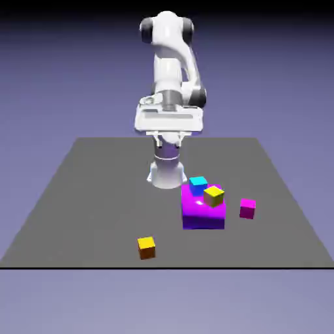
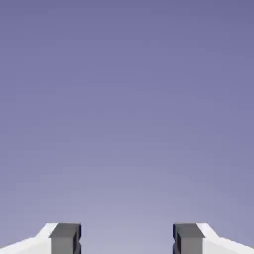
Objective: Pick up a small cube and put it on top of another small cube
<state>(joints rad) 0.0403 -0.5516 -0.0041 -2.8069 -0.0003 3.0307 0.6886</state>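
The small cube (image 1: 247, 208), plain magenta-pink, rests on the grey table just to the exterior view's right of a much larger purple-magenta block (image 1: 202, 214). Other small cubes of the same size: a yellow one (image 1: 213, 195) sits on top of the big block, a cyan one (image 1: 197, 184) is at the block's far edge, and an orange-yellow one (image 1: 146, 248) lies alone near the front. My gripper (image 1: 169, 135) hangs high above the table near the robot's base, well away from every cube. In the hand view the gripper (image 2: 127, 239) is open, with only the blue-violet backdrop between its fingertips (image 2: 65, 238).
The robot's white base (image 1: 167, 171) stands at the table's far side, just behind the big block. The table's front edge (image 1: 163, 267) runs close below the orange-yellow cube.
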